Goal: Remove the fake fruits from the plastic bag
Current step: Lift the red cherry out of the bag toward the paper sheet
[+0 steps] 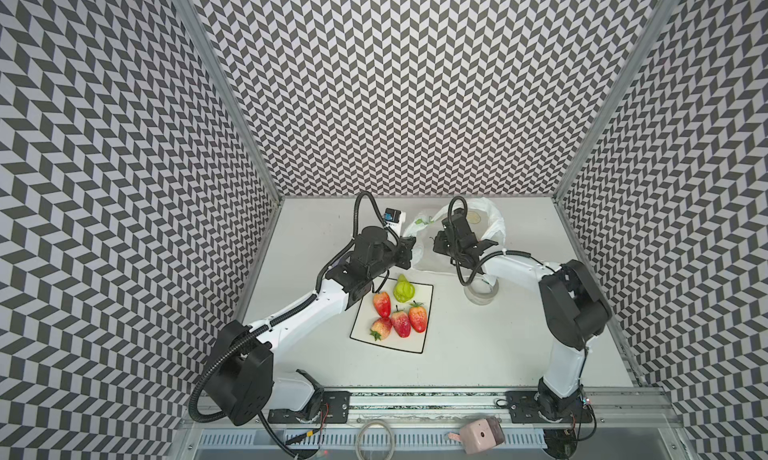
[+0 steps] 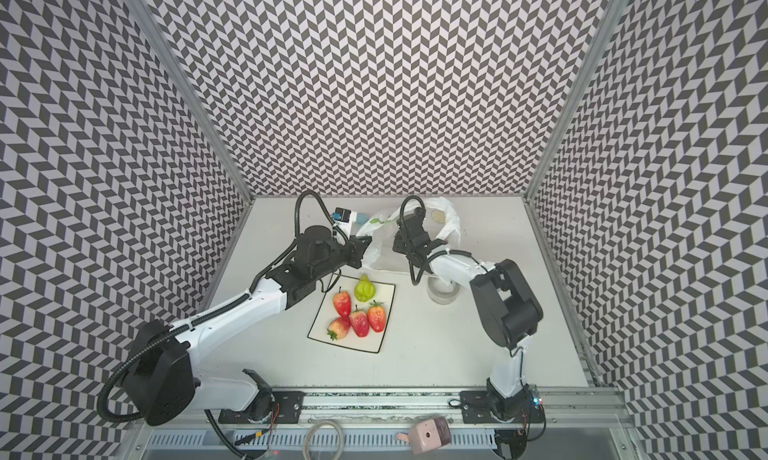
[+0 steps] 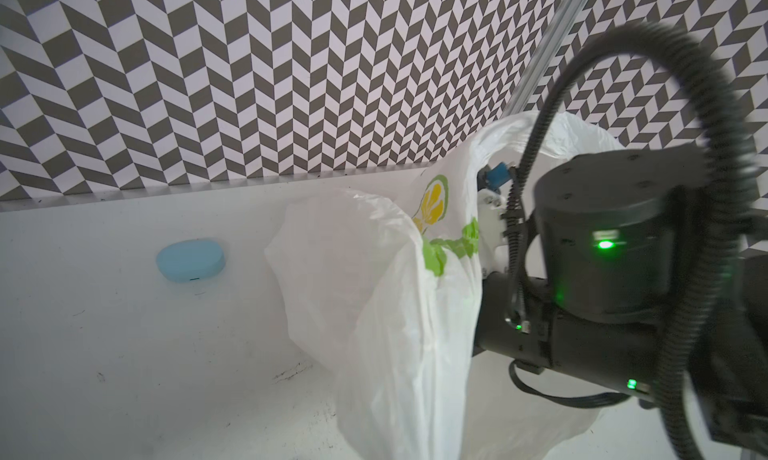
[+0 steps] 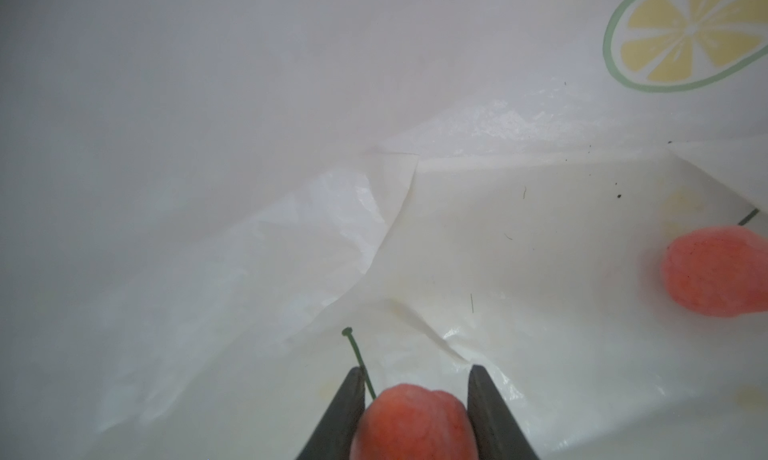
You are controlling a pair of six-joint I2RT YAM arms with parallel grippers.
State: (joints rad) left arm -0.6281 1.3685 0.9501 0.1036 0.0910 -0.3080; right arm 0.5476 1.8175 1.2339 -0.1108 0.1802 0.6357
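- The plastic bag [image 1: 496,223] sat at the back of the surface [image 1: 478,345]. It was white, thin and crinkly, and much bigger than the fruits.
- A picture was printed on the bag: a yellow lemon slice [image 4: 685,33] inside a green ring. There were bright green marks [image 3: 453,245] on it too. They looked like pictures, not letters.
- The left fingers [image 1: 406,250] were pressed together on the side of the bag nearest the left arm, pinching the thin plastic there.
- The right fingers [image 4: 347,399] were down inside the bag. They squeezed a round pink-orange fruit [image 4: 415,424], one finger touching each side of it. A thin green stalk [image 4: 357,356] stuck out beside one finger.
- A second round fruit [image 4: 719,270] lay on the bottom of the bag, well apart from the pinched one.
- A white square plate [image 1: 399,344] with a black rim lay in the middle of the surface, in front of the bag.
- Four red strawberries [image 1: 401,324] with green tops lay on the plate in a close bunch.
- One bumpy yellow-green pear [image 1: 402,289] lay on the plate too, at the edge nearest the bag.
- A clear tape roll [image 1: 482,295] lay flat near the plate, partly hidden by the right arm.
- A light-blue blob [image 3: 191,260] lay on the surface at the back, beside the bag but not touching it.
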